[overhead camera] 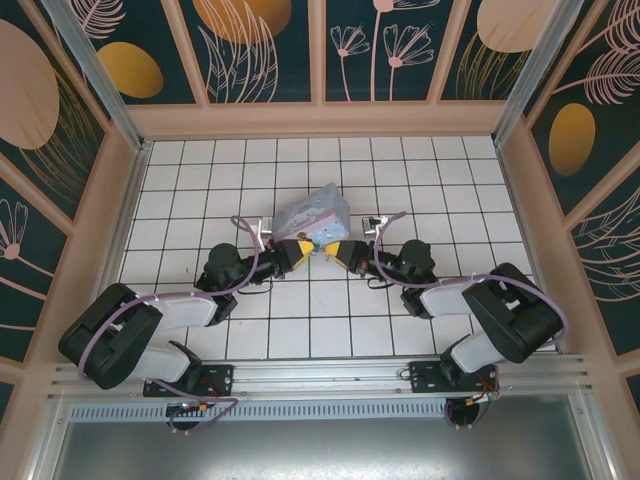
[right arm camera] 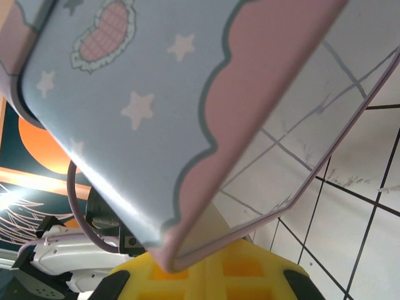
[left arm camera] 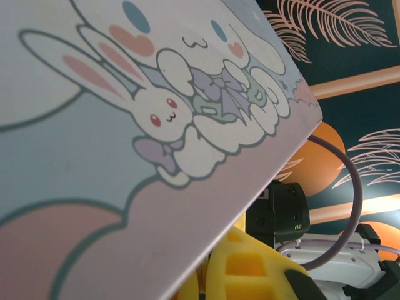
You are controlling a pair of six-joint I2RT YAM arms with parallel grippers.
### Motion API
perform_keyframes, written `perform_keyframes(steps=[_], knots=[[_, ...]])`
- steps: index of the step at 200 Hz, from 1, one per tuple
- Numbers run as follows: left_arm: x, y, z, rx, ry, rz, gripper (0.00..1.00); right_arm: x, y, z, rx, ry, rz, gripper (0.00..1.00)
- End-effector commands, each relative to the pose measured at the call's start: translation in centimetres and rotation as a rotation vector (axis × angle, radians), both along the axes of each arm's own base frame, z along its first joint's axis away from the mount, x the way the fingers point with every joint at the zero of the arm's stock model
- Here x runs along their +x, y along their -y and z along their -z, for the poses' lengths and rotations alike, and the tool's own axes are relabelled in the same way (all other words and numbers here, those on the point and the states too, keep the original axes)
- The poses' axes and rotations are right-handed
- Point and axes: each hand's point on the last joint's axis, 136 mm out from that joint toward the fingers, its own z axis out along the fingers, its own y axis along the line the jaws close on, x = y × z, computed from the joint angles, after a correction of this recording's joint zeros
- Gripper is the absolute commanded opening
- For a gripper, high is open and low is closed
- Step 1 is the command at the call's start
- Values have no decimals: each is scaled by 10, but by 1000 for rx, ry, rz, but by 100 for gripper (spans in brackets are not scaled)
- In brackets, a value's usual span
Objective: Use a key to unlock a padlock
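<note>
In the top view my left gripper (overhead camera: 309,247) and right gripper (overhead camera: 334,250) meet tip to tip just in front of the pastel-blue cartoon-print box (overhead camera: 315,211). Both pairs of yellow fingers lie pressed together, so both are shut. I cannot make out anything between the tips. The padlock and the key are hidden from me: the box (left arm camera: 125,125) covers the left gripper (left arm camera: 209,284) in the left wrist view, and its corner (right arm camera: 169,250) overhangs the right gripper (right arm camera: 206,278) in the right wrist view.
The box stands tilted on the white tiled floor (overhead camera: 400,180). Patterned walls (overhead camera: 260,40) enclose the workspace on three sides. The right arm's wrist camera (left arm camera: 281,212) sits close beyond the box edge. Open tiles lie left and right of the arms.
</note>
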Motion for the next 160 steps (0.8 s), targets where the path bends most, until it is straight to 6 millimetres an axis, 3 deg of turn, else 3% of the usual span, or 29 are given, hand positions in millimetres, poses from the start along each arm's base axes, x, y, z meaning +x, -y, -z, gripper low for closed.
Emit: perform_keyframes(steps=[1, 54, 121, 160], knots=[[-33, 24, -7, 1, 25, 200, 0, -14, -16, -57, 160, 140, -61, 0], [-31, 25, -4, 11, 20, 194, 0, -21, -23, -66, 179, 154, -89, 0], [-27, 24, 5, 46, 5, 174, 0, -36, -35, -92, 194, 223, -144, 0], [-26, 24, 7, 59, 4, 170, 0, -35, -38, -87, 159, 220, -137, 0]])
